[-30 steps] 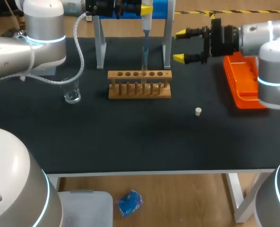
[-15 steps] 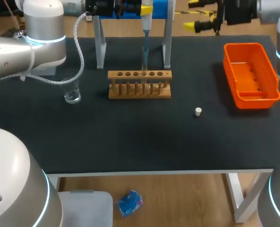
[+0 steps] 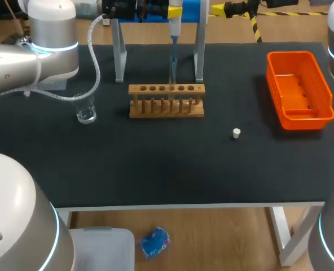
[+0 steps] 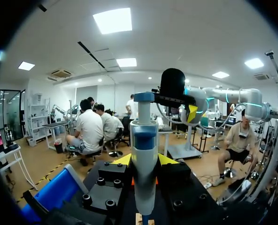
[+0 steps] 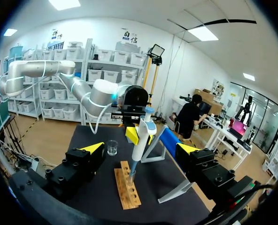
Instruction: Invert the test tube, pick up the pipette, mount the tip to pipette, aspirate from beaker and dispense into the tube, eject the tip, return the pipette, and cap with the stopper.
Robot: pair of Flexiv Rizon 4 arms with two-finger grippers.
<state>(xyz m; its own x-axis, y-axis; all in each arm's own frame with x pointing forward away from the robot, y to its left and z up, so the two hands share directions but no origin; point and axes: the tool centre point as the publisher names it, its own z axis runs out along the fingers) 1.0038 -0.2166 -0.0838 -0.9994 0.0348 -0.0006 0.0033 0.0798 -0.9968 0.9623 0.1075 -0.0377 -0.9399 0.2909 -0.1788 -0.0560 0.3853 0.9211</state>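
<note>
Hanging upright over the wooden rack [image 3: 166, 101], the pipette [image 3: 173, 42] is clamped in the left gripper [image 3: 174, 11], its tip at a middle hole, likely dispensing; ejecting the tip comes next and calls for a clean lift first; the stopper [image 3: 236, 133] lies apart. The left wrist view confirms both fingers pressing the pipette; only the right wrist view shows the right gripper [image 5: 140, 149] spread wide, empty.
</note>
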